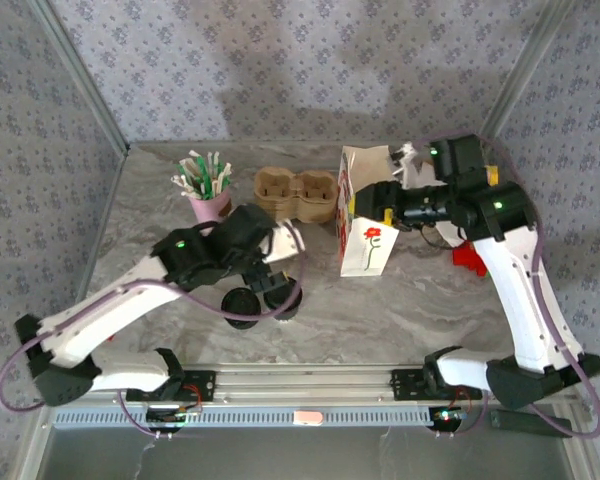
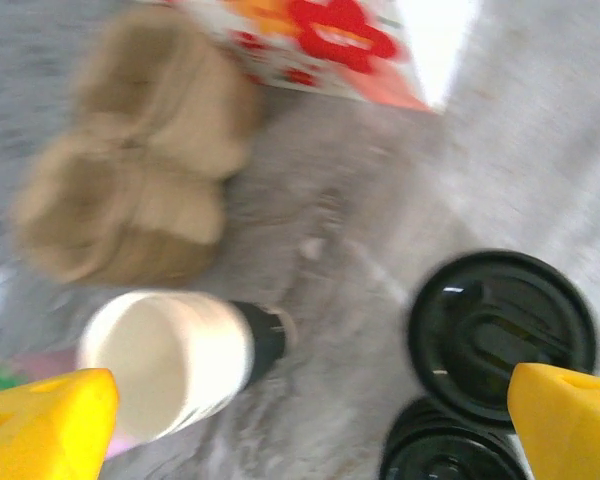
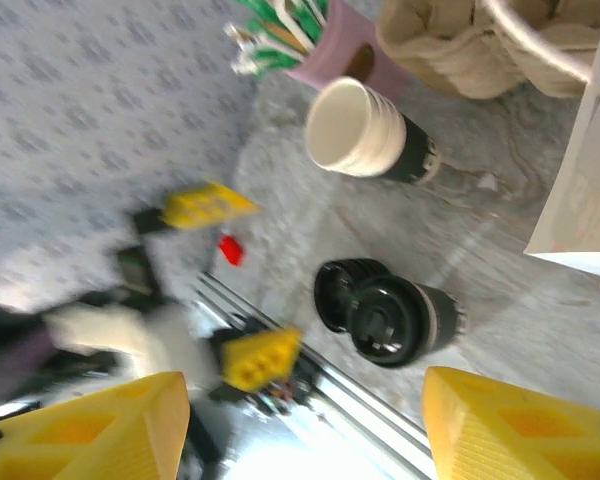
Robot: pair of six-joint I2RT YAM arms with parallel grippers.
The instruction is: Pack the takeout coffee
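The takeout coffee (image 2: 500,335), a small white cup under a round black lid, stands on the marble table (image 1: 410,300). It also appears in the top view as the coffee (image 1: 284,299) and in the right wrist view as the coffee (image 3: 395,320). My left gripper (image 2: 310,440) hovers open above the gap between the coffee and a stack of lidless white cups (image 2: 165,360). Its yellow fingertips (image 2: 45,425) hold nothing. From above, the left gripper (image 1: 272,278) sits over these things. My right gripper (image 3: 305,430) is open and empty, up beside the white flowered paper bag (image 1: 365,230).
A low pile of bare black lids (image 2: 450,450) touches the coffee on its left side. A brown pulp cup carrier (image 1: 295,195) and a pink cup of stirrers (image 1: 208,195) stand at the back. A red item (image 1: 468,257) lies under the right arm.
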